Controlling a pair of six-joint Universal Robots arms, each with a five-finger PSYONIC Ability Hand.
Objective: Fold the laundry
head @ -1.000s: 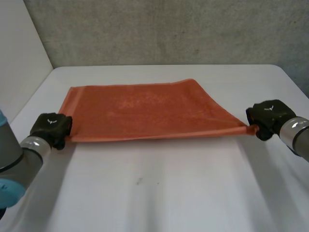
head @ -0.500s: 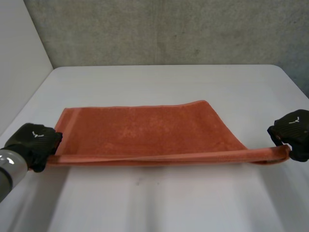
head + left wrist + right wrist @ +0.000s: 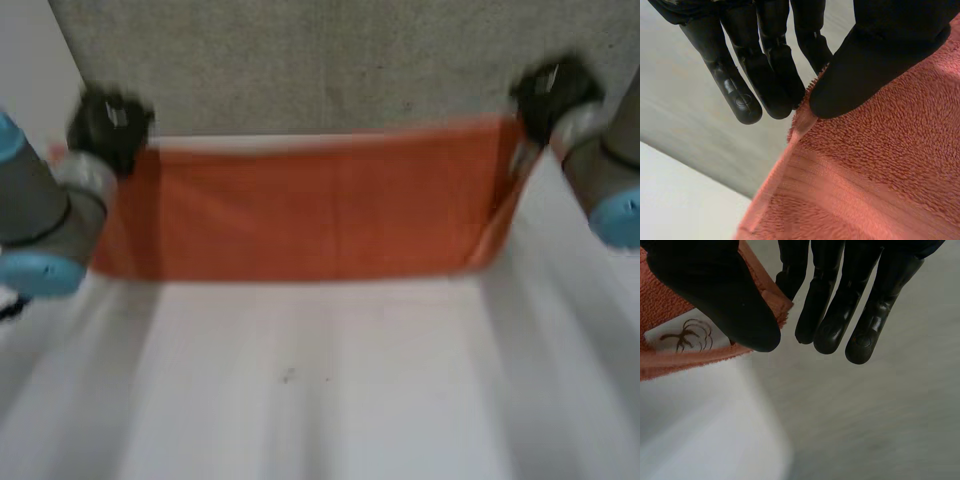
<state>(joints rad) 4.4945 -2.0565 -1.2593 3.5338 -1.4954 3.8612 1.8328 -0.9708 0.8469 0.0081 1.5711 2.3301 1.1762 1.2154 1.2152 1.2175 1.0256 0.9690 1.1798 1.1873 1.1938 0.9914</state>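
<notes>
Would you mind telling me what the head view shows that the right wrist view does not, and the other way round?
Head view: the left hand and the orange towel stretched wide between both raised hands, hanging toward the table. Right wrist view: a white label with a brown mark, sewn by the pinched corner. Both: the right hand pinching a corner of the towel.

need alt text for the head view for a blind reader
The robot's two black hands hold an orange towel up, stretched wide between them: the left hand at one top corner, the right hand at the other. It hangs over a white table, with a grey wall behind.
</notes>
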